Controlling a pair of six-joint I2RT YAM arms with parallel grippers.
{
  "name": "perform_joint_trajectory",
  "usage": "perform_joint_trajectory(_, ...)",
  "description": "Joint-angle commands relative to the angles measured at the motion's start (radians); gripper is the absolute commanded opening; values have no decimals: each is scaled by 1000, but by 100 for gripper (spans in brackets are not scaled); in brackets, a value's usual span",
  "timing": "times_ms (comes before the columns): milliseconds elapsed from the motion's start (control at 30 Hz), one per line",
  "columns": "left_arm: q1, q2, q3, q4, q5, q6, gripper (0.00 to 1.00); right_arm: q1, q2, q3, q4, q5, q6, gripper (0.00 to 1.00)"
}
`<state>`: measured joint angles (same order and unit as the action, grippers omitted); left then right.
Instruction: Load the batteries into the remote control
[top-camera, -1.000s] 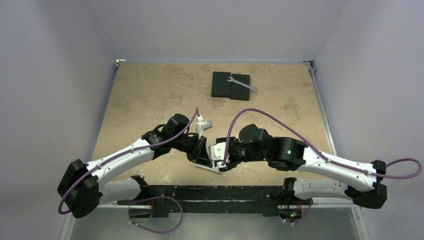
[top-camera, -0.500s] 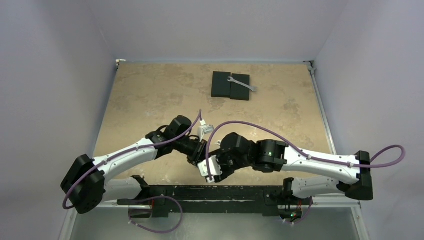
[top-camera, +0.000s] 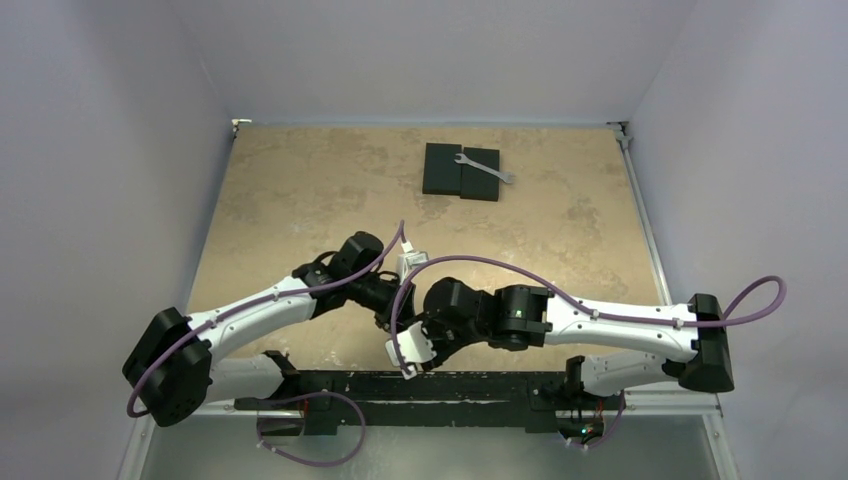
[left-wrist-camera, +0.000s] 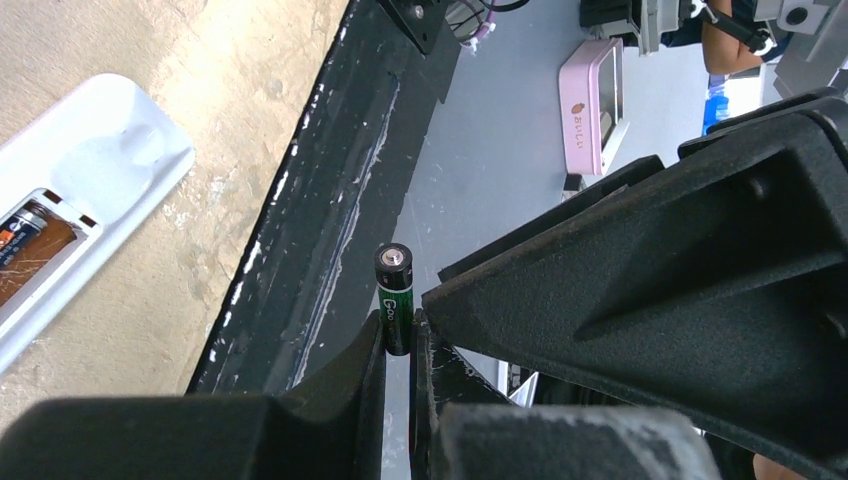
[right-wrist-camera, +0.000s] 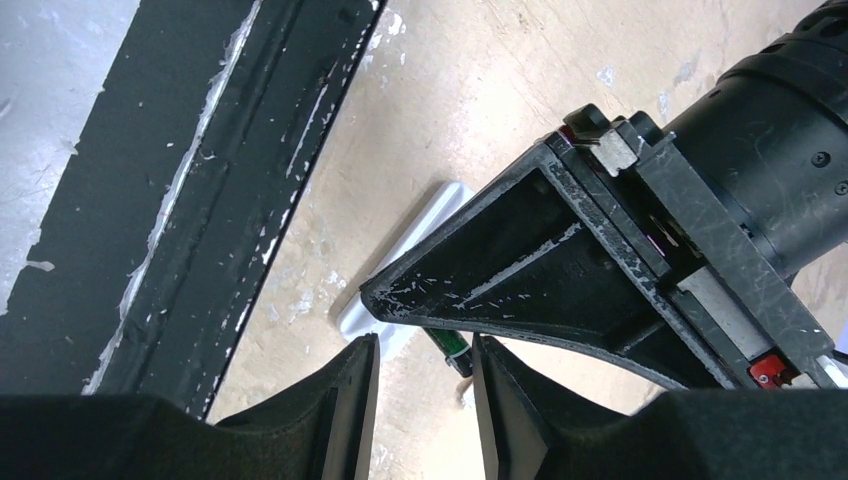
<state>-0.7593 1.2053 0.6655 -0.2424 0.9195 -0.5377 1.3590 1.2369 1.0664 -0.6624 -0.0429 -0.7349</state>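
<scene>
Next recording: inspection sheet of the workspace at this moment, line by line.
Surface: tan mottled table.
Job's things: remote control back up on the table, seated battery in its recess; second battery gripped.
Clutter: silver wrench on the black blocks.
Grippers: left gripper jaws shut on second battery; right gripper jaws apart, gripping nothing.
Cables: purple cables arching over both arms.
Surroundings: pale walls; pink device beyond the near edge.

At twelve o'clock on your counter (top-camera: 300, 190), the wrench (top-camera: 485, 168) lies on two side-by-side blocks (top-camera: 445, 170). At six, the remote control (left-wrist-camera: 100, 165) holds one battery (left-wrist-camera: 24, 226) in its recess (left-wrist-camera: 45, 255); a second battery (left-wrist-camera: 394, 292) sits between the left gripper (left-wrist-camera: 397, 345)'s fingers (left-wrist-camera: 350, 368).
</scene>
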Motion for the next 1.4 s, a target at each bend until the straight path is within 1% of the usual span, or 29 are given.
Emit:
perform_joint_trajectory(0,3,0,-7,53,46,16,0,11,-5,40,-3,9,-29,45)
perform_joint_trajectory(300,-4,-2,-13,66,46,4,0,18,4,22,23,40,-33,39)
perform_joint_trajectory(467,-9,-2,-13,66,42,3,0,28,19,25,18,85,-42,36)
perform_joint_trajectory(633,-13,-6,-14,66,41,3,0,31,22,15,26,87,-47,36)
perform_joint_trajectory(767,-15,-2,-13,66,38,2,0,33,26,11,29,99,-49,32)
perform_joint_trajectory(1367,-20,-6,-14,65,32,1,0,38,38,-11,28,108,-49,32)
